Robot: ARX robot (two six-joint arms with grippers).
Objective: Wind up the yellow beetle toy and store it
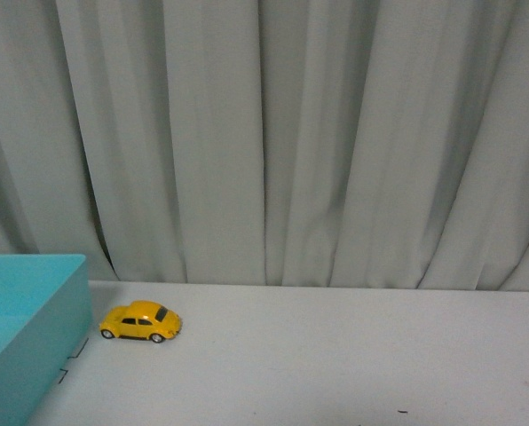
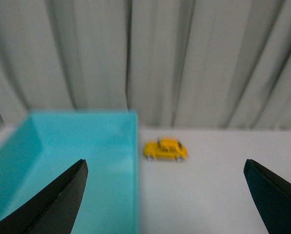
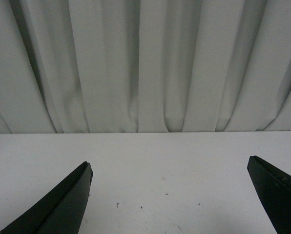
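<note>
Find the yellow beetle toy (image 1: 141, 321) just beside the teal bin (image 1: 44, 344), ahead of the left gripper (image 2: 164, 165), spread wide and empty. Same empty spread on the right gripper (image 3: 169, 163). Might clip the bin or set the toy rolling on a skewed approach.

Soft, even and rather dim light spreads over the grey curtain (image 1: 318, 133) and white table (image 1: 335, 355) in the front view, with shade gathering in the folds and only a thin shadow under the yellow beetle toy (image 1: 141, 321). The left wrist view is blurred throughout — toy, teal box (image 2: 87, 161) and curtain all soft-edged — while the right wrist view is sharper, the right gripper (image 3: 168, 162) reading as a near-black silhouette against the pale table.
</note>
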